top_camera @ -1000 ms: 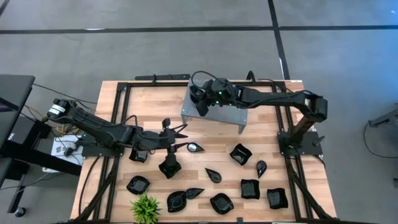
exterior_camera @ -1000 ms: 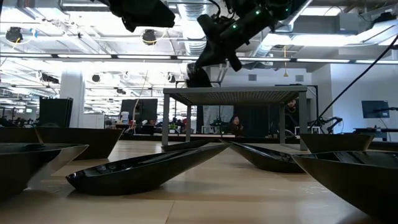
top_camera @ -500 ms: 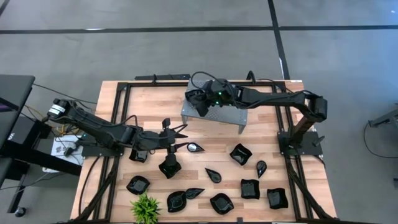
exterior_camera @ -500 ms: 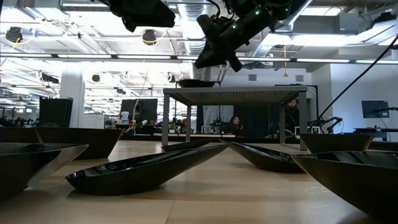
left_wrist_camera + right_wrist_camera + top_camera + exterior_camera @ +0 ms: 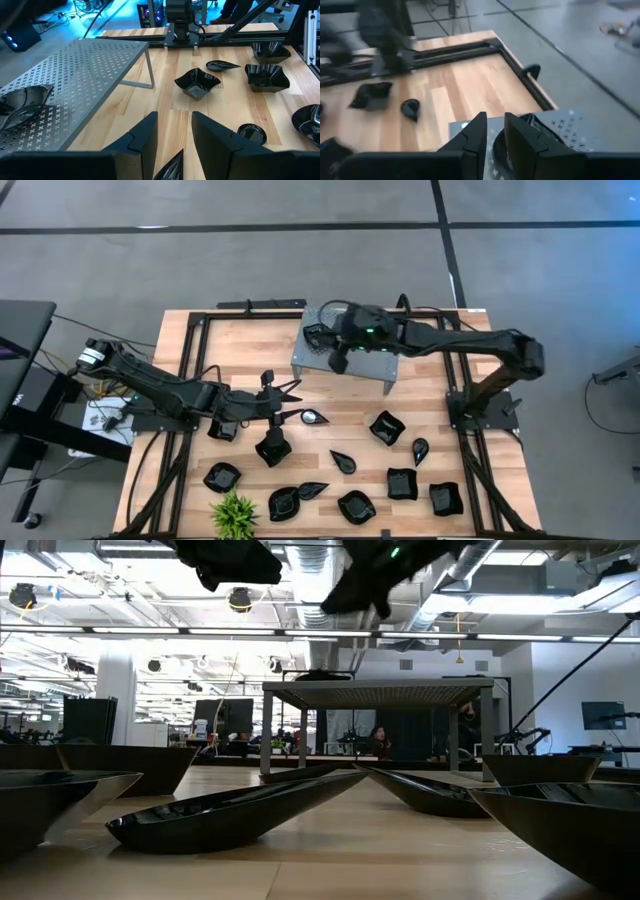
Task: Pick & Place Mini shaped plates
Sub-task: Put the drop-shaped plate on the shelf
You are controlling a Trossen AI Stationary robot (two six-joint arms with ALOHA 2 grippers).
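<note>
The right gripper [image 5: 335, 358] has been drawn back and lifted off the shelf's corner since a second ago, and a plate that was carried there is now left lying on top.

The wooden table [image 5: 400, 385] is taken first: most of the mini shaped plates [image 5: 387, 427] are spread over its near half, well apart from one another.

Next, the grey perforated shelf [image 5: 370, 368] at the far side. One black dish [image 5: 22, 102] is seen resting on its corner, and nothing else can be made out on it.

The right gripper is held above that dish with its fingers parted and nothing between them. The left gripper [image 5: 293, 402] is parked well above the table's left middle, fingers spread and empty, with a small teardrop dish [image 5: 313, 417] below its tips.

The dishes themselves are judged light, rigid and glossy, so likely slippery and perhaps chippable if dropped. A raised rim is the place to be pinched, one finger inside and one outside. The wavy-edged squares offer upturned corners. The teardrop [image 5: 419, 448] is probably best taken across its wider end, though its rim height is hard to read from above.
</note>
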